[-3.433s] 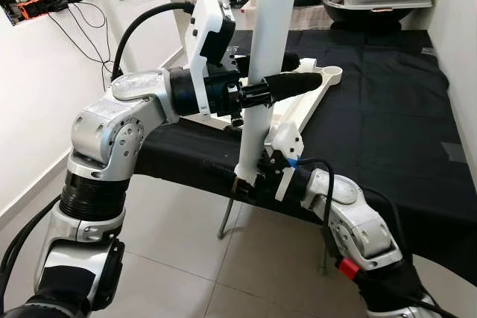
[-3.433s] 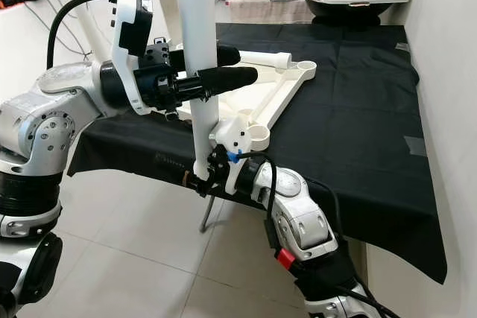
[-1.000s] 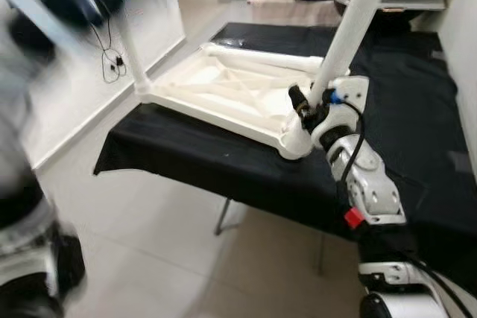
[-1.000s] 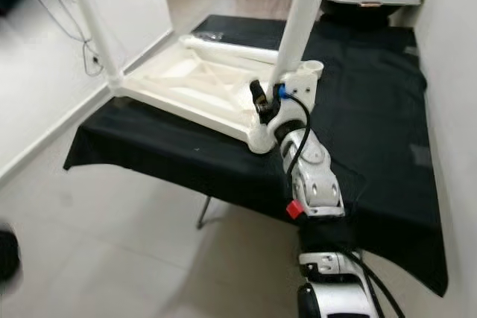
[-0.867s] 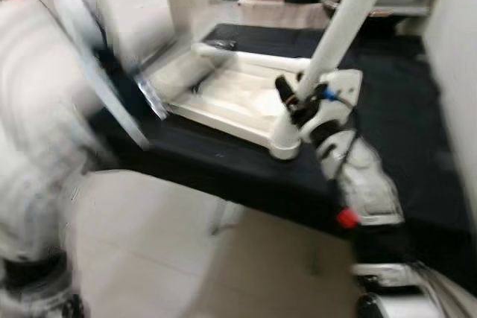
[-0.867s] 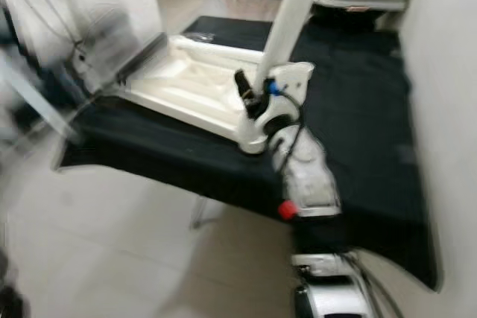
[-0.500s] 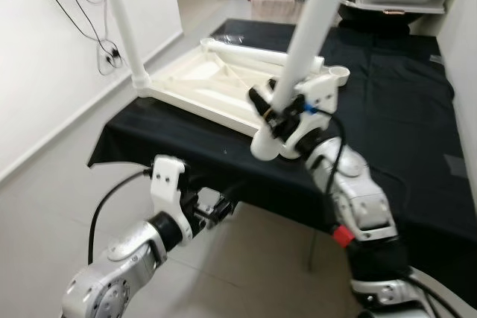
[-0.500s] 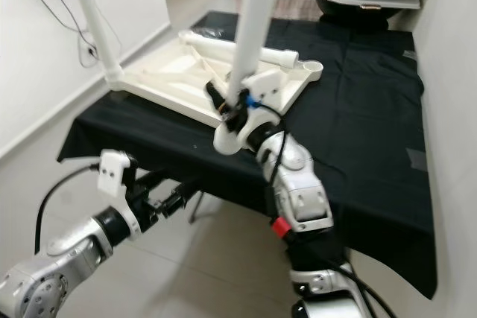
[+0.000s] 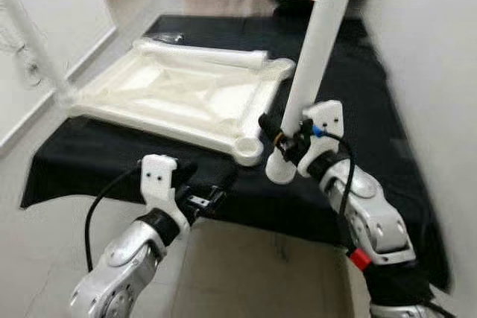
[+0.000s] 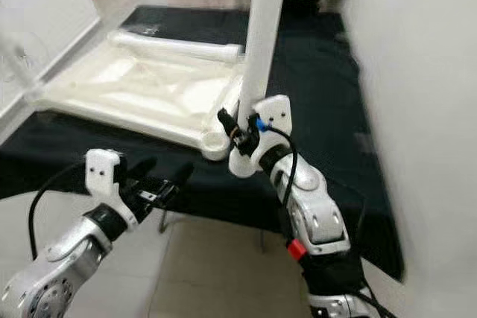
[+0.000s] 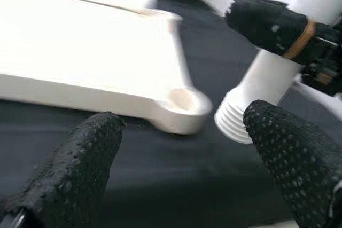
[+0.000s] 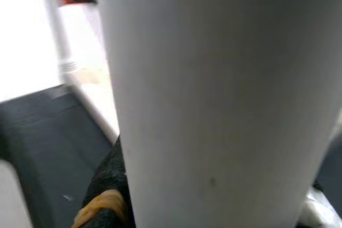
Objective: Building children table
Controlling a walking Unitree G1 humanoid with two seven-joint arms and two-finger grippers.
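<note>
My right jaws (image 9: pixel 287 139) clamped on white table leg (image 9: pixel 313 57) near threaded end. Long, stiff, tippy. Left jaws (image 11: pixel 176 169) apart.

The table leg (image 9: pixel 317 50) and tabletop frame (image 9: pixel 179 98) look like smooth, matt white plastic. Matt black cloth (image 9: pixel 358 87) drapes the desk. The left hand (image 11: pixel 181 174) has fingers (image 11: pixel 80 169) of rough, pebbled black rubber.

Bright, even light; views somewhat blurred.
</note>
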